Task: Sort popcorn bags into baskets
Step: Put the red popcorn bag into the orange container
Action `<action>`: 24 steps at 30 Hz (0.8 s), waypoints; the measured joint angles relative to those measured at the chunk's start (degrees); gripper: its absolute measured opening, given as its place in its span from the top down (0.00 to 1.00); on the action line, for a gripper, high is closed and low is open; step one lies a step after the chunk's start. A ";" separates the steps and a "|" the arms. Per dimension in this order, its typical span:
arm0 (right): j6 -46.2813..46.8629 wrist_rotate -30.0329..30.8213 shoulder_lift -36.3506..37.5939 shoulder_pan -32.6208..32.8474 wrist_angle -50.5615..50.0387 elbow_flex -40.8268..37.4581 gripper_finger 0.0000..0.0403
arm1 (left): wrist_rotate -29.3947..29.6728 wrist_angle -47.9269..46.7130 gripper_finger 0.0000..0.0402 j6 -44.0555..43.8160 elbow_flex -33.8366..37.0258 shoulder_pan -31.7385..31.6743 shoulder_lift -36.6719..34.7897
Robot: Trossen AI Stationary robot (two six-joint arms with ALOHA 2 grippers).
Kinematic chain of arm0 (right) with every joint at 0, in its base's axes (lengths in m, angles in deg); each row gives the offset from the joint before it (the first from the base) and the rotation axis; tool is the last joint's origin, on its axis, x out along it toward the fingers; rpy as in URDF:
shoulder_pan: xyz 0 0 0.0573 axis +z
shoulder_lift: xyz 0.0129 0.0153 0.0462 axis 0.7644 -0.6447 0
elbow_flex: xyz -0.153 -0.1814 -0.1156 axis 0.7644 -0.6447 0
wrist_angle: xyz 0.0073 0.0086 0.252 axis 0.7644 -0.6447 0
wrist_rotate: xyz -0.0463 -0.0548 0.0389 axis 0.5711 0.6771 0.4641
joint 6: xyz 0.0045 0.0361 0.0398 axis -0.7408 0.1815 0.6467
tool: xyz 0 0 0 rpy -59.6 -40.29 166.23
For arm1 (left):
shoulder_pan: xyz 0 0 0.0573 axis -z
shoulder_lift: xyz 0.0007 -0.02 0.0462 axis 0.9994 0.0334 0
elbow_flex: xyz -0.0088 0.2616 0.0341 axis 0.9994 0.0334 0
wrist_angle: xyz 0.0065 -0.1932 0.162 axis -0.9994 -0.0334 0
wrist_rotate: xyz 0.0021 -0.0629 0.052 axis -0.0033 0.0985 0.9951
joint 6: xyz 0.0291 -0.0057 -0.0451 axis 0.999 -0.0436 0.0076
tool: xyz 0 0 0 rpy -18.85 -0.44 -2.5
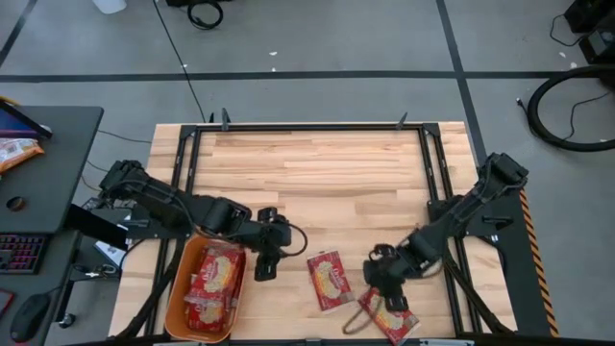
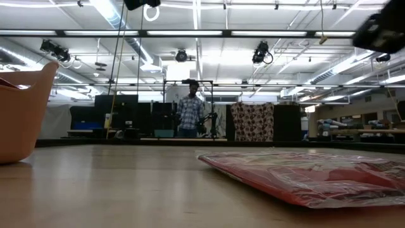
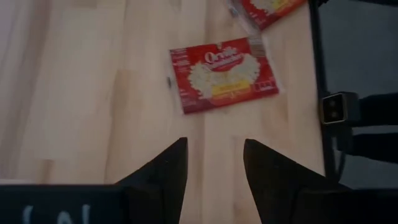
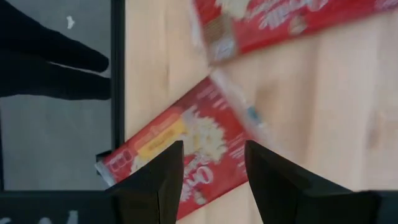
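Note:
An orange basket (image 1: 178,298) stands at the table's near left corner with several red popcorn bags (image 1: 216,279) lying in it. One bag (image 1: 330,280) lies flat on the wood near the front middle. Another bag (image 1: 392,317) lies at the front edge, to the right of it. My left gripper (image 1: 264,261) hangs open just right of the basket, and the middle bag (image 3: 224,73) lies ahead of its fingers. My right gripper (image 1: 378,281) hangs open above the front-edge bag (image 4: 180,146), clear of it.
Bare wood (image 1: 317,168) covers the table's far half. Black frame rails (image 1: 432,173) run along the table's sides. A desk (image 1: 38,192) with a keyboard and an orange-and-white packet (image 1: 14,152) stands to the left. A person (image 2: 188,114) stands far off in the room.

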 joint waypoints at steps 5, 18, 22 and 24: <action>7.21 1.77 0.00 5.30 9.23 -6.42 0.57 | -1.33 -0.68 0.60 0.66 -0.02 -1.94 -0.48; -3.28 4.40 -0.07 5.90 22.79 -21.68 0.57 | -9.91 0.69 0.60 -5.40 -0.09 -3.44 -4.21; -5.06 6.02 0.17 0.18 25.17 -24.40 0.57 | -11.10 1.16 0.60 -5.67 -0.09 -3.47 -4.24; -6.78 10.45 0.22 -2.90 24.87 -24.37 0.57 | -11.62 1.20 0.60 -6.91 -0.09 -3.44 -4.24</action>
